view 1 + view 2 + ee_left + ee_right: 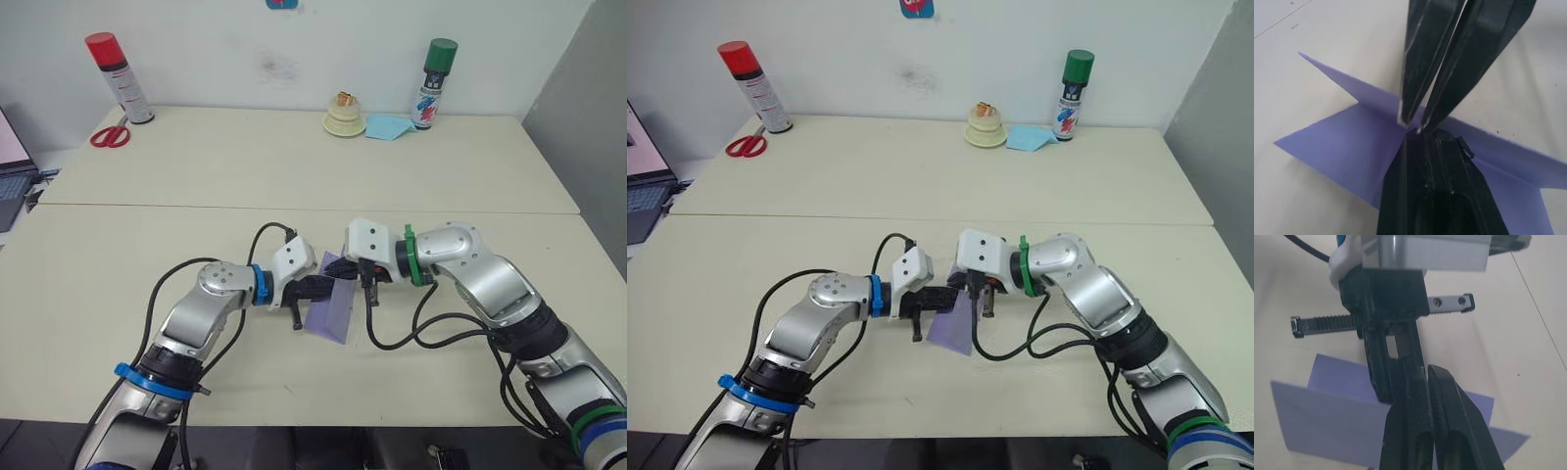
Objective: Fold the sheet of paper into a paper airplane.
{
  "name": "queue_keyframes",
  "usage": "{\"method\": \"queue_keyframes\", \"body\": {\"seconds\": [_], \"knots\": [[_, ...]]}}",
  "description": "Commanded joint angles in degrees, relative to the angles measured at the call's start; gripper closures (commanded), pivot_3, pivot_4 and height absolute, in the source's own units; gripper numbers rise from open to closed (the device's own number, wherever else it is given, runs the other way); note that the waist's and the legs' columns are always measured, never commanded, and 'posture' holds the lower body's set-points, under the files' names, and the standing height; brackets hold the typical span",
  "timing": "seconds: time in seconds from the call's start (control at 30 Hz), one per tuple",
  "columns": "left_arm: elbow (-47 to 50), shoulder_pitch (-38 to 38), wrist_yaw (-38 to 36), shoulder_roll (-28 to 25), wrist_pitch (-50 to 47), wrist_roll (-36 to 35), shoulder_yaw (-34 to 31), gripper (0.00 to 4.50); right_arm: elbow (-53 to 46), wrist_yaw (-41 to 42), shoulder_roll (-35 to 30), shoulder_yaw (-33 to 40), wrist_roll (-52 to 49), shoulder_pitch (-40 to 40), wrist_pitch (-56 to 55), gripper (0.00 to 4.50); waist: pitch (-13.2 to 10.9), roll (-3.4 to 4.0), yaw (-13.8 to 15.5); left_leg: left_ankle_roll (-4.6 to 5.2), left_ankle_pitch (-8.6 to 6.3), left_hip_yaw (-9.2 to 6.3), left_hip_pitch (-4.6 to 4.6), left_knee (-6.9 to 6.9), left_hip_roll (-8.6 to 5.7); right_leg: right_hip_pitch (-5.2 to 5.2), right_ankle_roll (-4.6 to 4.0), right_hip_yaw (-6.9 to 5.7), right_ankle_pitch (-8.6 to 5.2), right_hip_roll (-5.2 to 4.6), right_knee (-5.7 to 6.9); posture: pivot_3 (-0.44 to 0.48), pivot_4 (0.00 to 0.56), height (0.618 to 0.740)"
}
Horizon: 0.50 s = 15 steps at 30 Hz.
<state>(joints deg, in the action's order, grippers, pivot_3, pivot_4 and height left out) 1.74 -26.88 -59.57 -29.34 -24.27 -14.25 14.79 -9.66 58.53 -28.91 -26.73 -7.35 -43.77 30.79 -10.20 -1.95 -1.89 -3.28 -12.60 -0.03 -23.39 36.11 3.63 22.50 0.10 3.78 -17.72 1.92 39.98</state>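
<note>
Left eye view looks down on a pale table (294, 176) with both robot arms reaching in toward the middle. The left gripper (315, 288) and the right gripper (355, 273) meet there, tip to tip, at the sheet of paper (329, 313).

The sheet of paper is purple and folded. It sits on the near part of the table, about in the middle from left to right. Part of it stands up off the table and part lies low. In the left wrist view the paper (1347, 142) opens out like wings on both sides of a low fold.

The left fingers (1430, 196) are pressed together inside that fold, with no paper pinched between them. The right fingers (1449, 54) come from the other side and are at the top edge of the part that stands up. They look pressed together too, with the paper edge right at their tips. In the right wrist view the right fingers (1449, 431) sit tight side by side, right against the left gripper (1396, 362), with the purple paper (1327, 426) behind them.

Far away on the table stand other things. A red spray can (119, 77) and red scissors (110, 135) are at the far left. A green spray can (434, 83), a small cream dish (345, 118) and a blue paper (389, 126) are at the far right. A laptop (12, 166) peeks in at the left edge.
</note>
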Motion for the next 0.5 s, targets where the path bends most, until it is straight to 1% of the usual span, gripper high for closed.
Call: {"method": "queue_keyframes", "body": {"seconds": [0.03,0.33,0.5], "knots": [[1.48,-1.11,-0.33,0.37,0.48,-0.3,-0.11,4.5,-0.92,0.79,-0.05,0.14,0.91,-1.17,-1.23,4.38,0.0,0.0,0.04,0.0,0.0,0.0,0.0,0.0,0.0,0.0,0.0,-0.01,0.0,0.0,0.0,0.0,0.15,0.737],[2.15,-1.11,-0.29,1.14,0.05,-0.25,0.53,4.5,-0.34,4.57,-3.86,-2.01,4.36,0.21,-3.67,4.38,0.0,0.0,0.03,0.0,0.0,0.01,0.0,0.01,-0.01,0.0,0.0,0.0,0.0,-0.01,0.0,0.0,0.15,0.737],[1.81,-0.67,-0.75,-0.01,0.23,0.38,0.98,4.5,-1.45,6.8,-6.04,-2.02,5.28,0.91,-4.91,4.38,0.0,0.0,0.03,0.0,0.0,0.01,0.0,0.02,-0.02,-0.01,0.0,0.01,0.0,-0.01,0.0,0.0,0.15,0.737]]}}
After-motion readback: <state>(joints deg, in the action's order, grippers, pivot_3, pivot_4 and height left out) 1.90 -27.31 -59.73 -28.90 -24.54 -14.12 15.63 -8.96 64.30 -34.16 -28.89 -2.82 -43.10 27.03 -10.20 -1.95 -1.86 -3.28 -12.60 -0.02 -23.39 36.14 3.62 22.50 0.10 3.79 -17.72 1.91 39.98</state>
